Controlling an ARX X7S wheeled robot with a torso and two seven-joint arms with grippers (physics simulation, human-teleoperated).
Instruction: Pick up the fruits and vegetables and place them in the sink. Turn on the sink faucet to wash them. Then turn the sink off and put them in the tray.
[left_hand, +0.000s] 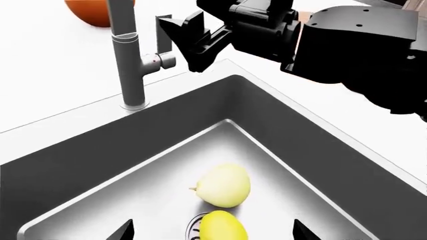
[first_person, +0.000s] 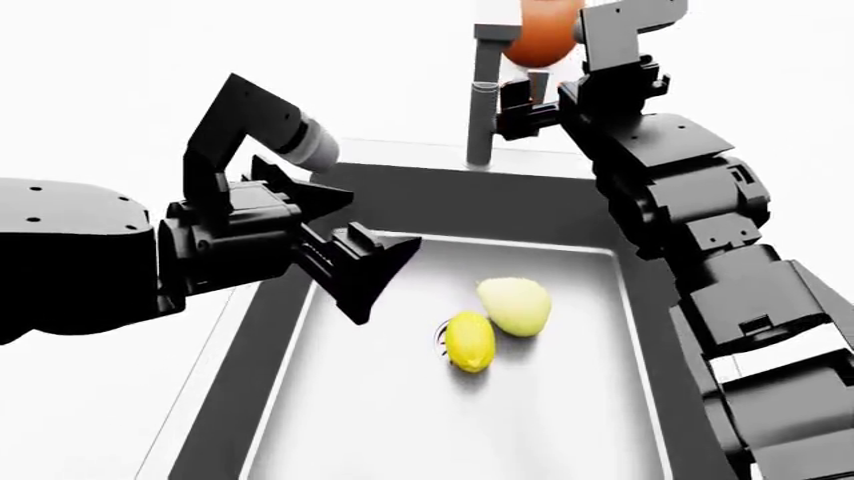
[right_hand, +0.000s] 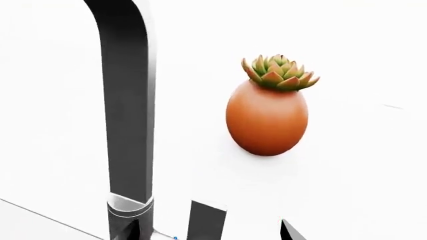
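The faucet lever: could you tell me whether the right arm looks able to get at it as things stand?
Probably yes. The right hand is already at the small side lever of the sink faucet, its fingers apart around it, with nothing between them. The succulent pot stands behind, clear of the way.
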